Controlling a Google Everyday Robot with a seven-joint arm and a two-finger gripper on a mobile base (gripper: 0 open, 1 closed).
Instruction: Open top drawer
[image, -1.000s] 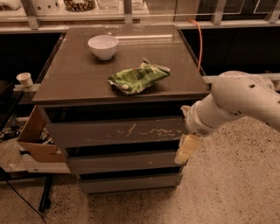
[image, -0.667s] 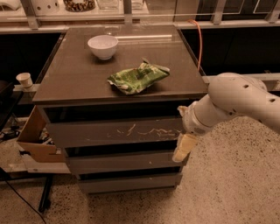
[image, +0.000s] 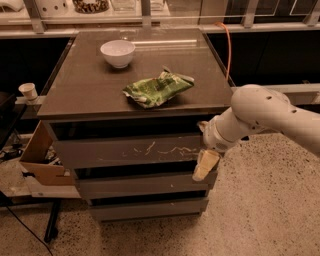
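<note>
While the top drawer (image: 130, 150) remained shut, the robot's gripper (image: 205, 166) hung at the drawer's four o'clock corner. Its cream tip pointed down across the dark gap beneath that front and over the shallower drawer (image: 140, 184) below. The gripper was spread open, though it could not be told from this angle whether it touched the grey panel. It held nothing that showed. The white arm (image: 260, 112) reached in from three o'clock.

The top drawer, tallest of three fronts and streaked with whitish scratches, sat just under the cabinet top (image: 85, 85). Having no handle, it looked to be a stiff, smooth slab that offered purchase only at its edges, most likely the lower lip above the gap or the right-hand end. It would probably slide on runners rather than flex, its weight depending on contents that were hidden.

A cardboard box (image: 42, 157) stood beside the cabinet at nine o'clock. Farther back, a crumpled green packet (image: 157, 89) lay near the middle of the top, and a white bowl (image: 118, 52) stood beyond it toward eleven o'clock. Either might shift if the cabinet were jerked.
</note>
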